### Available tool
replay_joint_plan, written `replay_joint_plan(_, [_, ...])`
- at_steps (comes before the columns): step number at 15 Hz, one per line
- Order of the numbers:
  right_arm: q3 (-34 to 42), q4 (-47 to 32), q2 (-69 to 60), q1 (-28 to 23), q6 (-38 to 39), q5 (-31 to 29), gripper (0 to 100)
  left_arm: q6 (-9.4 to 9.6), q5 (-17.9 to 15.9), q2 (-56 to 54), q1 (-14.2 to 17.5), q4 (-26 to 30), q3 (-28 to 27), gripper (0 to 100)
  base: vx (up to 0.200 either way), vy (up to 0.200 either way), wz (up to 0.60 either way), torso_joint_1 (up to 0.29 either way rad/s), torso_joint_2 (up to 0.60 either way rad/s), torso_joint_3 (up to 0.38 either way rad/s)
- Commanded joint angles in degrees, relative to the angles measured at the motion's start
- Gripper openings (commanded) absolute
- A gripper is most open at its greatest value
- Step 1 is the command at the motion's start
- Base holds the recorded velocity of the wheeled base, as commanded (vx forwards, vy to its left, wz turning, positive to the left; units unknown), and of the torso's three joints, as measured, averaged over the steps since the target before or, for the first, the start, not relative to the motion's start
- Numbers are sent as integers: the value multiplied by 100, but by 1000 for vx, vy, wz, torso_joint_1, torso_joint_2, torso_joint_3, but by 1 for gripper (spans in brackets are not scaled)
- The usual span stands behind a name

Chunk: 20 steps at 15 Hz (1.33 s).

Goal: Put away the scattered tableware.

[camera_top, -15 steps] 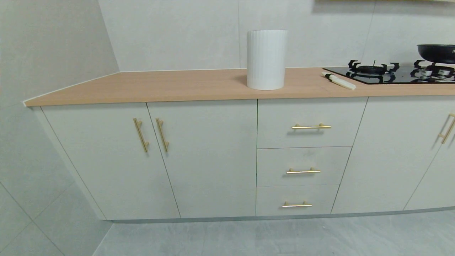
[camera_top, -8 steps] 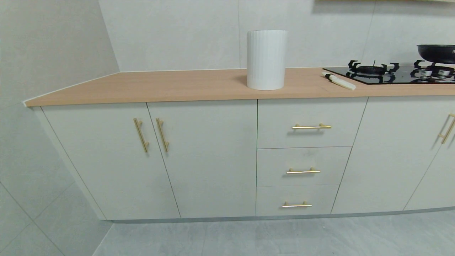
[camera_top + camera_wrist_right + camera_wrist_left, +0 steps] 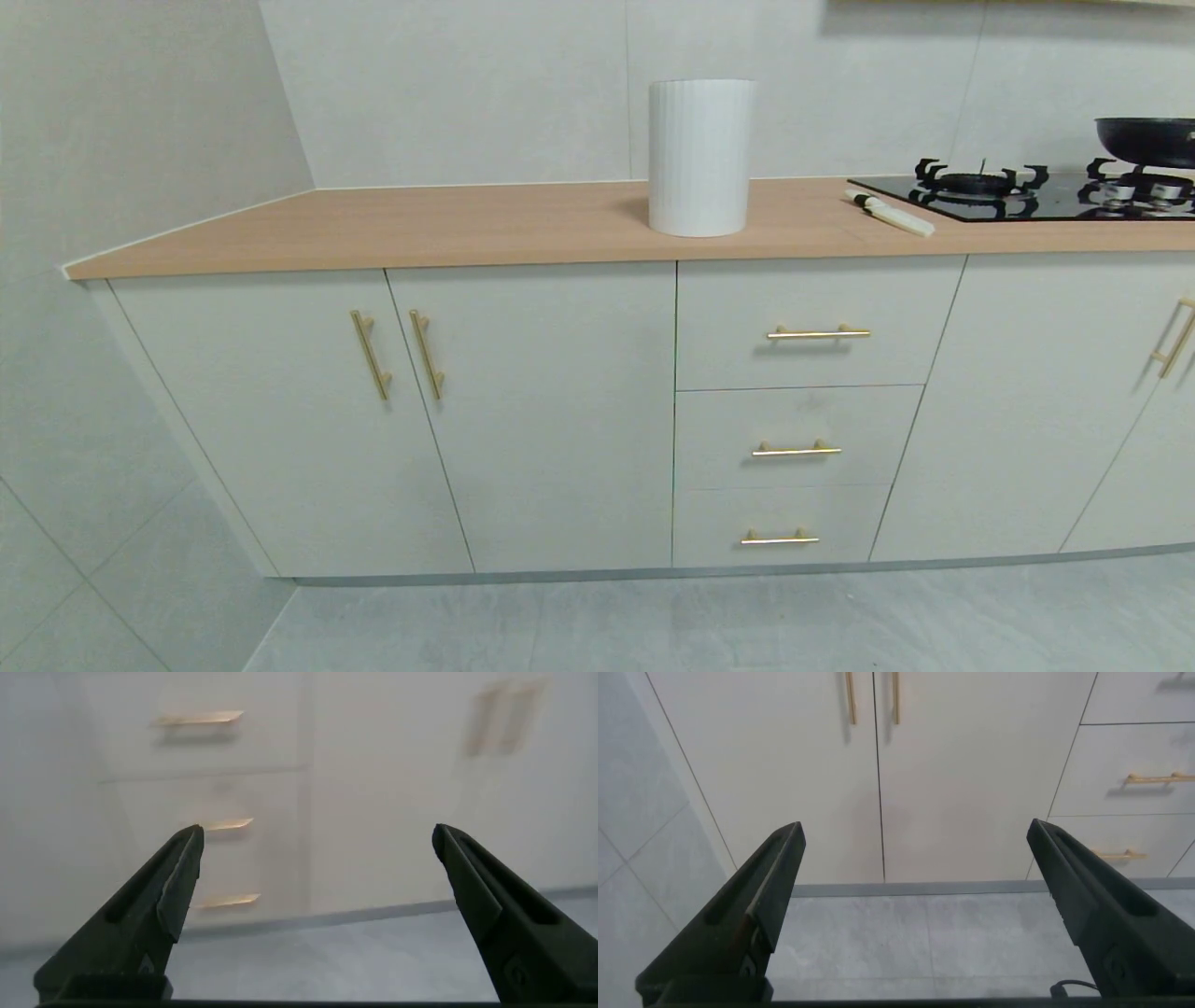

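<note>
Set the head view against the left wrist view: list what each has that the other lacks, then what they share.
Head view, not left wrist: the wooden countertop, the white ribbed canister standing on it, a pale utensil lying beside the hob, and a black pan on a burner.

Left wrist, not head: the left pincer, open and empty, low before the cabinet base.

Both: the paired cabinet doors with brass handles, the drawers beside them, and the grey floor.

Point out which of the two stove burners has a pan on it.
The right-hand burner: a black pan sits on its grate. The other burner, nearer the white ribbed canister, stands bare.
</note>
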State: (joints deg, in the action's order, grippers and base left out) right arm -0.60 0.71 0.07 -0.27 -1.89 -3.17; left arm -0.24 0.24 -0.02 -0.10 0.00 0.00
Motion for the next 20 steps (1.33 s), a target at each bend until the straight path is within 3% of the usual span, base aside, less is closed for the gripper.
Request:
replay_joint_plan(1, [42, -123, 72, 18, -4, 71, 100, -2, 2, 2, 1, 0, 0, 100, 0, 0, 0, 0, 0, 0])
replay_joint_plan(14, [60, -53, 1, 27, 75, 211, 100, 7, -7, 2, 1, 0, 0, 100, 0, 0, 0, 0, 0, 0])
replay_joint_plan(20, [60, -62, 1, 27, 83, 229, 100, -2, -7, 2, 1, 0, 0, 100, 200, 0, 0, 4, 1, 4])
